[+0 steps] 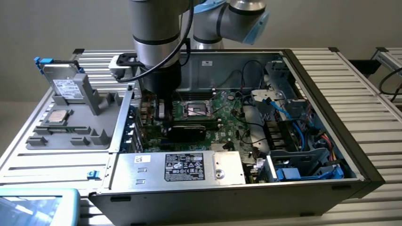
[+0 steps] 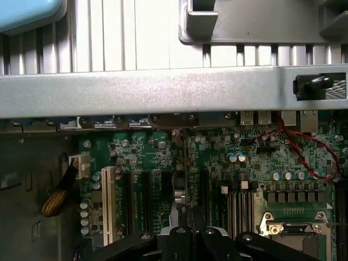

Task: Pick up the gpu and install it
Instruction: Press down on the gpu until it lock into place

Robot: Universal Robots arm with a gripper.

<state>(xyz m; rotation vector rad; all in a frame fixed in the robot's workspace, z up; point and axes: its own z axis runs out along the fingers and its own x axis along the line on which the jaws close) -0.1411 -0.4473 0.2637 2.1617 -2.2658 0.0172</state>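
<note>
My gripper (image 2: 187,231) is shut and empty by the gpu (image 2: 184,179). The card is standing up on its thin side, low over the board (image 2: 244,163) inside the case (image 1: 326,122), on the exterior view's left. It looks stiff, light and easy to break.

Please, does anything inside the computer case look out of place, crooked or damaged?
Nothing looks damaged or spilled. The gpu stands edge-on over the expansion slots, in line with them. Only a thin red wire loops loosely across the motherboard beside the empty processor socket.
</note>
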